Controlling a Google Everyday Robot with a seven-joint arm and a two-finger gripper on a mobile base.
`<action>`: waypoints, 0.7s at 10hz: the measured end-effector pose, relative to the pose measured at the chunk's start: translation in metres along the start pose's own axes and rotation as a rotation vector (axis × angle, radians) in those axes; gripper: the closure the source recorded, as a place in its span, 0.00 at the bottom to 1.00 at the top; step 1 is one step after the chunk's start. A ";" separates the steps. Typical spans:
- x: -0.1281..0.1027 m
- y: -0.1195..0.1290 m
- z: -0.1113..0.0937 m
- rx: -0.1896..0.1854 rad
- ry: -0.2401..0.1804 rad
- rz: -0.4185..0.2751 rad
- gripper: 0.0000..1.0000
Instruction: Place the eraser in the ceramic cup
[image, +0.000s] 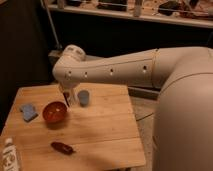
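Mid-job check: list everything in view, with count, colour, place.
wooden table: one, light brown, centre-left
pale blue ceramic cup: one, table's back middle
red-orange shallow bowl: one, left of the cup
flat blue square pad: one, left of the bowl
dark red lumpy object: one, near front edge
white bottle: one, front-left corner
eraser: none lying on the table
white robot arm: one, reaching from right
gripper: one, high between bowl and cup
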 end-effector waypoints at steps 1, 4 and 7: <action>-0.010 -0.012 -0.003 0.022 -0.015 0.009 1.00; -0.018 -0.039 -0.005 0.055 -0.035 0.047 1.00; -0.009 -0.055 0.000 0.063 -0.031 0.084 1.00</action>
